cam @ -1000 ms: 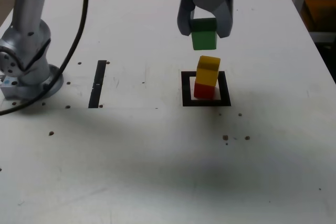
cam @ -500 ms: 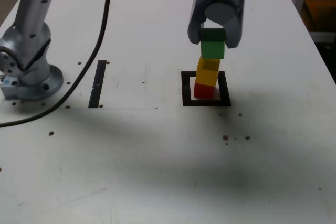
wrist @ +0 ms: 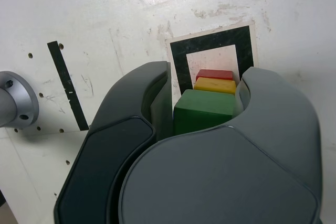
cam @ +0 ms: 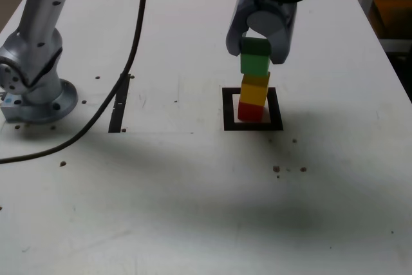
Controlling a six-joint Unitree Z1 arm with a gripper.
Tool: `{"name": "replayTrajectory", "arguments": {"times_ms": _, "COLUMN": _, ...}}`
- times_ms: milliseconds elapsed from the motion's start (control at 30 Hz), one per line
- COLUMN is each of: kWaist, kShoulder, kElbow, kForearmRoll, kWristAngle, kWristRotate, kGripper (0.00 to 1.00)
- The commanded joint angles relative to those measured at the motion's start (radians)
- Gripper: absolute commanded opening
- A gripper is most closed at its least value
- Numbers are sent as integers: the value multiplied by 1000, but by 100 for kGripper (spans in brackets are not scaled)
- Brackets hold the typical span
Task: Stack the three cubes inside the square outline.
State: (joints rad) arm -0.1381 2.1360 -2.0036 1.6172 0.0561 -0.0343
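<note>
1. From the exterior view, the gripper (cam: 256, 46) hangs over the far middle of the white table (cam: 193, 210), its jaws clamped on the green cube (cam: 255, 61).
2. That green cube is held just above the yellow cube (cam: 255, 89), which rests on the red cube (cam: 250, 111), the three forming a slightly leaning column.
3. The red cube stands inside the square outline (cam: 252, 109), towards its near side.
4. At the exterior view's left, the arm's base (cam: 33, 88) is bolted down, with a black cable (cam: 122, 78) trailing past a straight black strip (cam: 120, 102).
5. In the wrist view, the gripper (wrist: 206, 114) pinches the green cube (wrist: 202, 109) on both sides.
6. Beyond it, the yellow cube (wrist: 215, 85) and red cube (wrist: 214, 74) edges peek out, within the square outline (wrist: 181, 56).
7. The black strip (wrist: 67, 83) and arm's base (wrist: 16, 100) lie well apart from the stack.
</note>
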Motion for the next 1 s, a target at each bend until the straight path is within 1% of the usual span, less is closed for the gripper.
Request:
{"name": "replayTrajectory", "arguments": {"times_ms": 0, "kWaist": 0, "kShoulder": -5, "kElbow": 0, "kForearmRoll": 21, "kWristAngle": 0, "kWristRotate": 1, "kGripper": 11}}
{"name": "replayTrajectory", "arguments": {"times_ms": 133, "kWaist": 0, "kShoulder": 10, "kElbow": -10, "kForearmRoll": 20, "kWristAngle": -2, "kWristRotate": 1, "kGripper": 15}}
{"name": "replayTrajectory", "arguments": {"times_ms": 433, "kWaist": 0, "kShoulder": 26, "kElbow": -16, "kForearmRoll": 19, "kWristAngle": -31, "kWristRotate": -1, "kGripper": 18}}
{"name": "replayTrajectory", "arguments": {"times_ms": 700, "kWaist": -3, "kShoulder": 40, "kElbow": -25, "kForearmRoll": 19, "kWristAngle": 2, "kWristRotate": 1, "kGripper": 18}}
{"name": "replayTrajectory", "arguments": {"times_ms": 967, "kWaist": -3, "kShoulder": 46, "kElbow": -26, "kForearmRoll": 20, "kWristAngle": -4, "kWristRotate": 4, "kGripper": 27}}
